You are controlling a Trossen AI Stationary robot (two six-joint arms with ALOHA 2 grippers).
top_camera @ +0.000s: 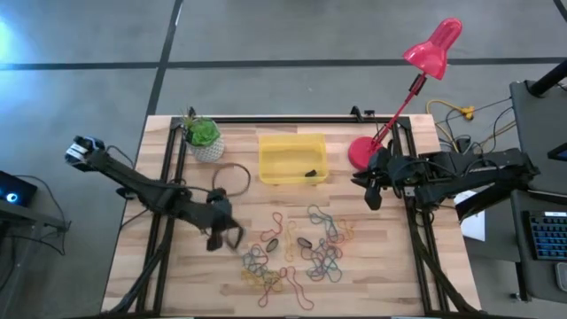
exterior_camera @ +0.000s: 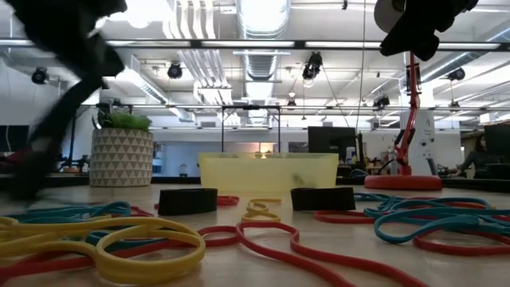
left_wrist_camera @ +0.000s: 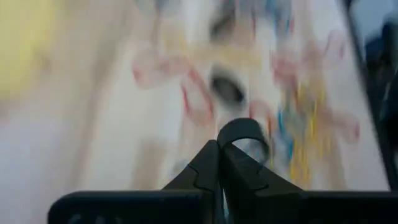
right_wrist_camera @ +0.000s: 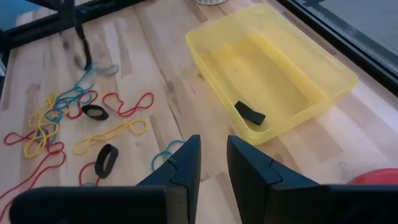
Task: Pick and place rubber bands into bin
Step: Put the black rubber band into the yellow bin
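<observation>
The yellow bin (top_camera: 291,158) sits at the middle of the table's (top_camera: 177,266) far half, with one black band (right_wrist_camera: 249,112) lying inside it near its right wall. To its left stands a potted plant (top_camera: 204,138), and a thin cable loop (top_camera: 231,180) lies just beside the bin's near-left corner. To its right is the red lamp base (top_camera: 361,152), its arm leaning out past the far-right table edge.

The rubber bands (top_camera: 297,252) are scattered across the near middle of the table, with bare wood between them and the bin.

The left gripper (top_camera: 229,237) is at the left edge of the scatter, jaws pinched shut on a black band (left_wrist_camera: 244,135). The right gripper (right_wrist_camera: 212,163) hangs above the table just right of the bin, beside the lamp base, jaws narrowly parted and holding nothing.
</observation>
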